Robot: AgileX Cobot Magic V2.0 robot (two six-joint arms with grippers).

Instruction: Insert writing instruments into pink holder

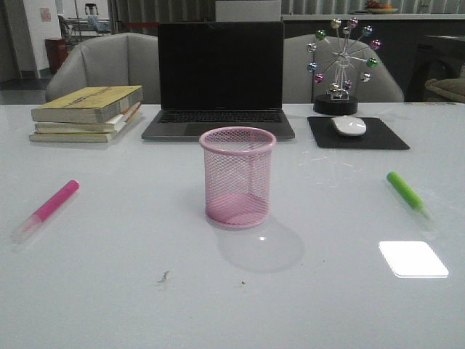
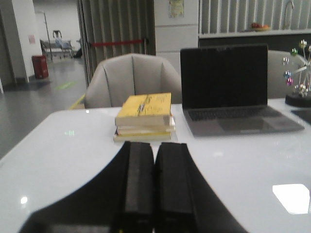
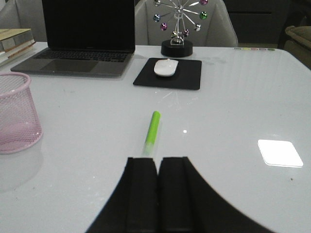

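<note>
The pink mesh holder (image 1: 238,177) stands upright and empty at the table's middle; it also shows in the right wrist view as the holder (image 3: 15,113). A bright pink highlighter (image 1: 46,209) lies flat at the left, its clear cap toward the front edge. A lime green highlighter (image 1: 408,194) lies flat at the right. In the right wrist view the green highlighter (image 3: 151,132) lies just beyond my right gripper (image 3: 158,161), which is shut on nothing. My left gripper (image 2: 154,145) is shut and empty, facing the books. Neither gripper shows in the front view.
A black laptop (image 1: 220,80) stands open behind the holder. A stack of yellow books (image 1: 87,113) lies at the back left. A white mouse (image 1: 349,125) rests on a black pad (image 1: 357,134), with a ball-wheel ornament (image 1: 340,65) behind it. Grey chairs stand beyond the table.
</note>
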